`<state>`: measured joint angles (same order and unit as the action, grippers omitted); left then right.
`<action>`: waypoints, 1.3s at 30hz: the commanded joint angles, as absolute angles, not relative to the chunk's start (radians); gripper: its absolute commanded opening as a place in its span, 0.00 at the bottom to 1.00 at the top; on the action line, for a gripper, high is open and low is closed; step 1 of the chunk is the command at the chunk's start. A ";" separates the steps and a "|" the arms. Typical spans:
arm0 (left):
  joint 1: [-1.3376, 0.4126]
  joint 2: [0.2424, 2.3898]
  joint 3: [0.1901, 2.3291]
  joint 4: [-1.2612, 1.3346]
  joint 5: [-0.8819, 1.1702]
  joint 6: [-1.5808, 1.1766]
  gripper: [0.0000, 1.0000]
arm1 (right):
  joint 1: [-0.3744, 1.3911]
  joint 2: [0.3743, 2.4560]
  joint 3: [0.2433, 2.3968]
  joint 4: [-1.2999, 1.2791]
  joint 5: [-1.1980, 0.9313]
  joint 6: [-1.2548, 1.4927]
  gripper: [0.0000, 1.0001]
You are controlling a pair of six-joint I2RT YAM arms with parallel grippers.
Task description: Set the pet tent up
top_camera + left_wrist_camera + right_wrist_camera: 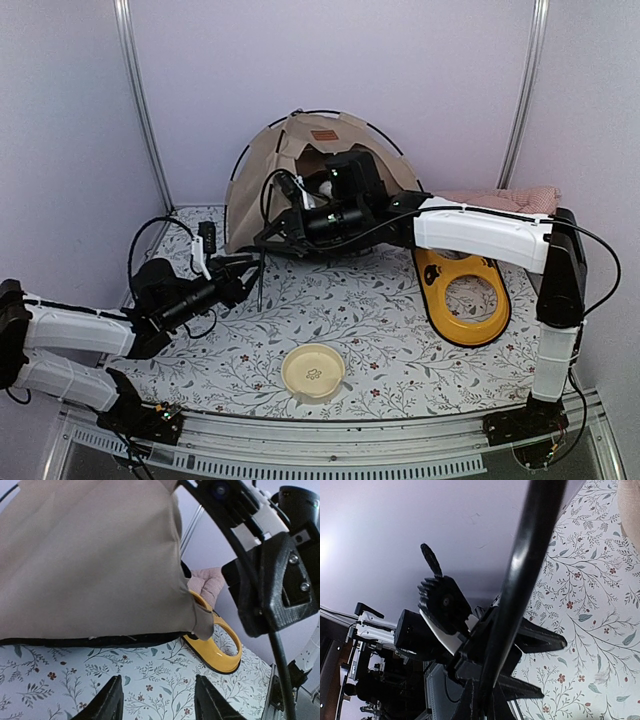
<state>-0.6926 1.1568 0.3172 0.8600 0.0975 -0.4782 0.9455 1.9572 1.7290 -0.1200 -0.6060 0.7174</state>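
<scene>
The tan-beige pet tent [262,165] stands as a dome at the back of the table, with a brown label patch [323,135] on top. Its fabric fills the upper left of the left wrist view [85,555]. My right gripper [272,237] reaches in front of the tent's doorway and is shut on a thin black pole [520,570], whose free end hangs in the air above the mat [260,285]. My left gripper [245,268] is open and empty just left of that pole, high over the mat [159,700]. It also shows in the right wrist view [552,669], jaws apart.
A yellow oval feeder tray [465,290] lies right of the tent, also in the left wrist view [215,652]. A pink checked cushion [500,198] lies behind it. A cream bowl [313,372] sits on the floral mat near the front edge. Walls close in left, right and behind.
</scene>
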 commanded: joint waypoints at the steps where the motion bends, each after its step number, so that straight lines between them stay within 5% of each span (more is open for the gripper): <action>1: -0.773 1.296 0.353 1.156 0.080 -0.409 0.48 | 0.937 1.971 1.770 -0.018 -0.639 0.751 0.00; 13: -0.911 1.577 0.467 1.407 -0.072 -0.344 0.47 | 0.931 1.964 1.772 0.018 -0.645 0.799 0.00; 24: -0.915 1.667 0.539 1.433 -0.122 -0.342 0.34 | 0.931 1.966 1.771 0.024 -0.646 0.811 0.00; 32: -0.917 1.715 0.527 1.504 -0.154 -0.341 0.39 | 0.928 1.965 1.769 0.069 -0.666 0.847 0.00; 39: -0.914 1.734 0.558 1.510 -0.220 -0.335 0.33 | 0.930 1.971 1.765 0.081 -0.675 0.865 0.00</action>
